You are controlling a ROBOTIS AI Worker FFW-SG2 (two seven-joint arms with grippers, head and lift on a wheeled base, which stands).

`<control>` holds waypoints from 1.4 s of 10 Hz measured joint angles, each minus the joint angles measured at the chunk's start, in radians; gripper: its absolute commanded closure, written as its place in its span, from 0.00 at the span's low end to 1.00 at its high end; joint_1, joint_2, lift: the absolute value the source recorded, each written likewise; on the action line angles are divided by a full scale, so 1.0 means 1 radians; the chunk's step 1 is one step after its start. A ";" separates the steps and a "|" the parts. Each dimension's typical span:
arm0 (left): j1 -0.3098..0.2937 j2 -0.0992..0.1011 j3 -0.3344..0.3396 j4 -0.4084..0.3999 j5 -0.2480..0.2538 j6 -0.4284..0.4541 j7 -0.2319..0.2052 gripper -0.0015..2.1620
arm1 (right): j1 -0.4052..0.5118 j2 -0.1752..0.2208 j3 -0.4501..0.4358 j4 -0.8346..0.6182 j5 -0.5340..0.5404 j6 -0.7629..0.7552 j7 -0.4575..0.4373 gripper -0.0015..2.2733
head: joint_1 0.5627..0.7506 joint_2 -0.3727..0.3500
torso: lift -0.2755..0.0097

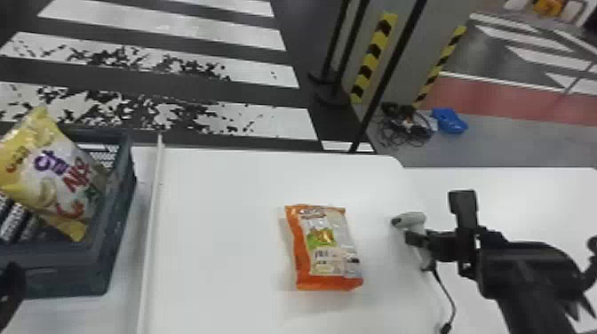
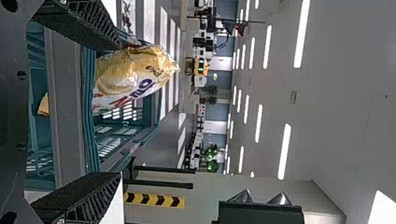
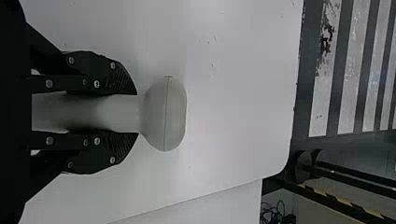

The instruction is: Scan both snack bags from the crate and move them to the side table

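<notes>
Surface: white and flat [image 1: 213,275], running beneath the right hand [image 1: 417,242] and well out to its left, with a rounded far corner beyond the hand
Orange snack bag: lying flat [image 1: 326,248], near the right hand on its left side
White strip: narrow and straight [image 1: 152,213], farther left of that hand, between bag and crate
Crate: dark [image 1: 126,191], well apart from the right hand, farthest to its left
Second surface: also white [image 3: 224,205], adjoining, to the right of the right hand
</notes>
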 measured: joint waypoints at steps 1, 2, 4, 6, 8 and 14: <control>0.000 0.000 0.000 0.000 0.000 0.000 0.000 0.01 | 0.012 0.007 -0.010 -0.035 0.001 0.019 -0.005 0.98 | 0.70 0.10 | 0.62; 0.000 0.000 0.000 0.000 0.000 0.000 0.000 0.01 | 0.033 0.015 -0.022 -0.093 0.001 0.057 -0.013 0.98 | 0.70 0.10 | 0.62; 0.000 0.000 -0.002 0.000 0.000 0.000 0.000 0.01 | 0.094 0.045 -0.046 -0.258 0.004 0.179 -0.029 0.98 | 0.70 0.11 | 0.62; 0.000 0.000 -0.006 0.000 0.000 0.000 0.001 0.01 | 0.169 0.086 -0.053 -0.454 0.015 0.327 -0.052 0.98 | 0.70 0.13 | 0.62; -0.002 0.002 -0.006 0.001 0.000 0.000 0.001 0.01 | 0.241 0.134 -0.049 -0.656 0.034 0.459 -0.061 0.98 | 0.70 0.17 | 0.62; -0.005 0.002 -0.010 0.008 0.002 0.000 0.001 0.01 | 0.368 0.218 0.049 -1.046 0.106 0.739 -0.063 0.98 | 0.70 0.32 | 0.62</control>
